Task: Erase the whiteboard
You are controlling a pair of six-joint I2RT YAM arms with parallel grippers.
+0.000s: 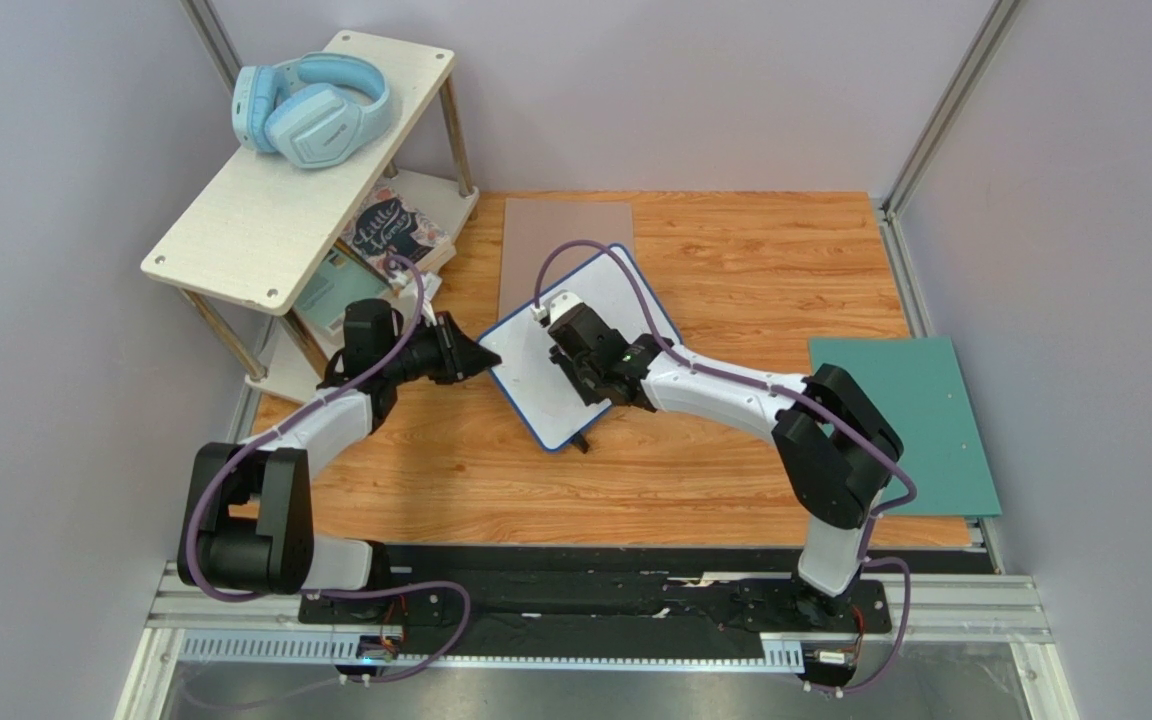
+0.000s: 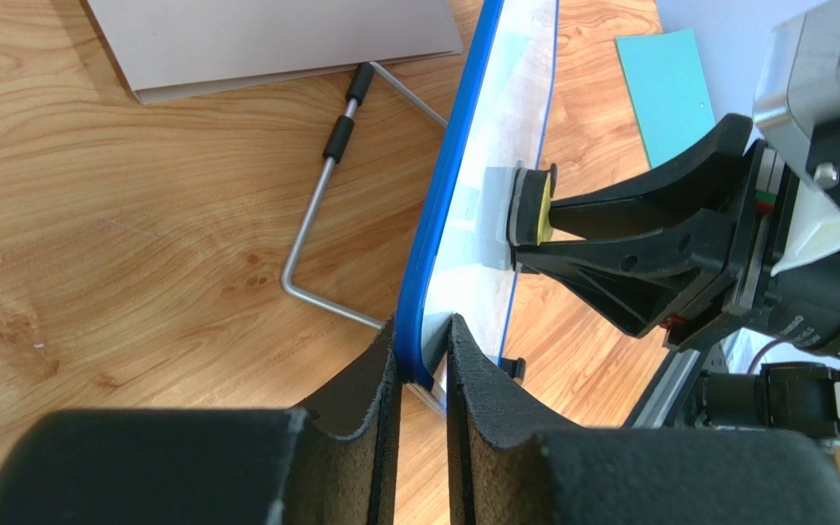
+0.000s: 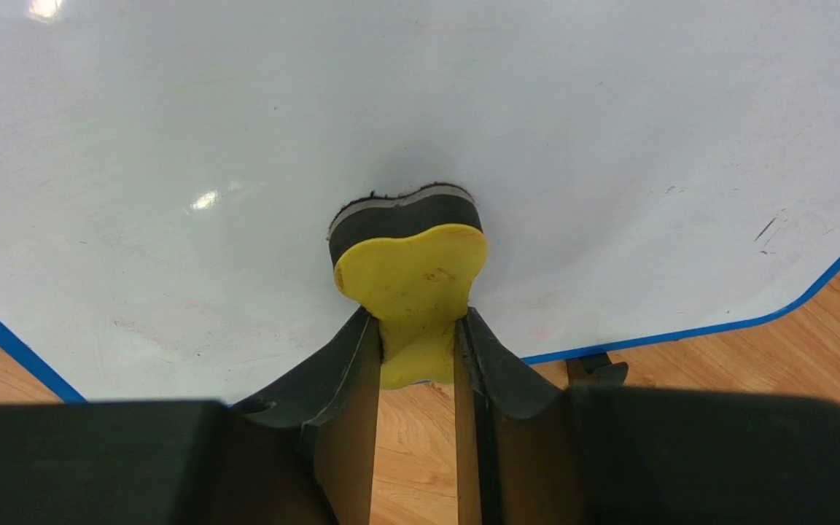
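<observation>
The whiteboard [image 1: 530, 387] sits mid-counter [image 1: 763, 255], tilted up on its wire stand [image 2: 339, 137]. It lies between a grey-brown mat [image 1: 567, 240] behind it and a green mat [image 1: 898, 413] well apart to the right. The left gripper [image 1: 470, 354] is clamped on the board's blue rim at its left edge, one finger on each face. The right gripper [image 3: 419, 328] pinches a yellow eraser [image 3: 413, 268], whose dark felt pad is pressed flat on the white surface. A few faint dark flecks, possibly leftover ink, show near the board's front-left edge. Blue headphones [image 1: 312, 113] rest on the shelf [image 1: 259, 210] at far left.
</observation>
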